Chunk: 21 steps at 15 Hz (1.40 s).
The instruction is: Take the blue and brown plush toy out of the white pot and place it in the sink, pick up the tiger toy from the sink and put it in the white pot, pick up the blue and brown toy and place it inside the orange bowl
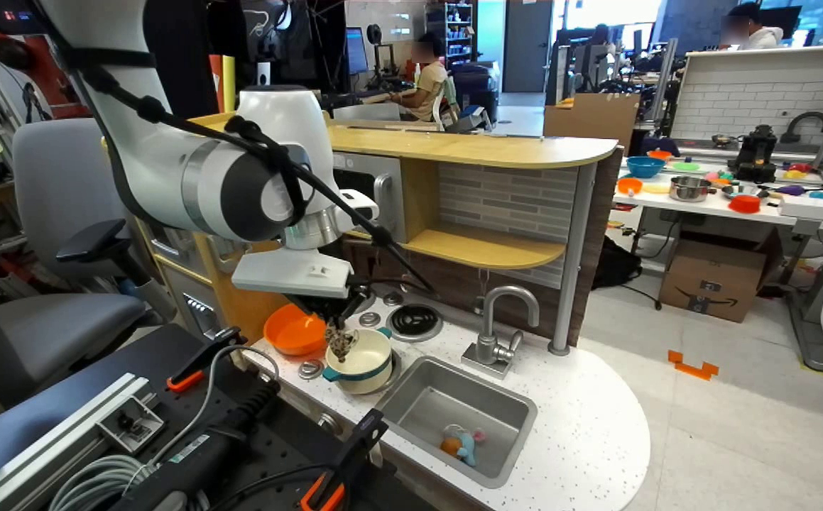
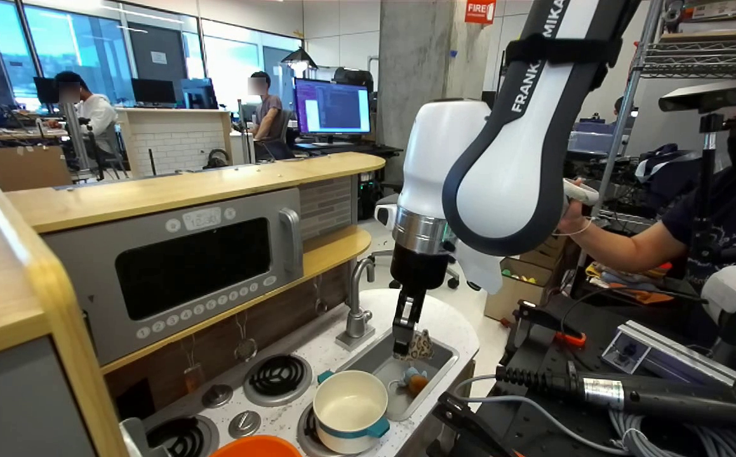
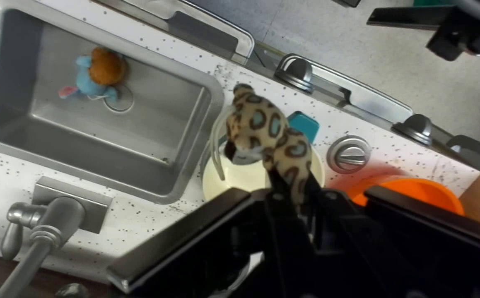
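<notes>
Fingers (image 3: 279, 188) almost tog., nipping one end of the tiger toy (image 3: 260, 124); its other end sticks out past the tips. L to R in an ext. view: the orange bowl (image 1: 295, 333) at the L end of the counter (image 1: 589, 411). Next, the tiger toy, up in the air, overlapping the L side of the white pot (image 1: 367, 362) there, & the pot again in wrist view; can't tell if it's directly above. Pot sits on a front burner (image 2: 307, 425), nr the counter's front edge. A coil burner (image 1: 415, 321) is behind it, twd the back edge. Then the sink (image 1: 439, 406) w/ the blue and brown plush toy (image 1: 459, 447) on its floor, nr the front wall, partly over the drain (image 3: 123, 101). Tap (image 1: 488, 323) stands just behind the sink's back edge.
</notes>
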Available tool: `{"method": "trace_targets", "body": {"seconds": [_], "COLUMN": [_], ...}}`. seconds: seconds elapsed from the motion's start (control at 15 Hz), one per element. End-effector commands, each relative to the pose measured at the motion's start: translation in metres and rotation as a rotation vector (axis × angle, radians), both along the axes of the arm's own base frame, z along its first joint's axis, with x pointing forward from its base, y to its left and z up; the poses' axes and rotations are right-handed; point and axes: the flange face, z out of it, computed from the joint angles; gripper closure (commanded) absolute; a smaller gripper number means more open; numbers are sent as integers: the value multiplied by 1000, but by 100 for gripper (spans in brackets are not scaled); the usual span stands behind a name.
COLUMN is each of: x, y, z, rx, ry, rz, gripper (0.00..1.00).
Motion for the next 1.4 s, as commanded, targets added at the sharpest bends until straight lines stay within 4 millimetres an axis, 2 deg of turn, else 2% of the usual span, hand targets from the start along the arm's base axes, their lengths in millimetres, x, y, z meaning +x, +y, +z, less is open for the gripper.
{"method": "trace_targets", "body": {"seconds": [0.0,0.13,0.4,0.67,0.87,1.33], "x": [-18,-20,-11,9,27,60], "y": [27,39,59,64,64,68], "z": [22,24,17,5,-15,-81], "rx": [-7,-21,-45,-66,-103,-154], "ry": [42,66,128,150,157,167], "rz": [17,21,58,72,69,73], "gripper": [97,97,97,97,97,97]}}
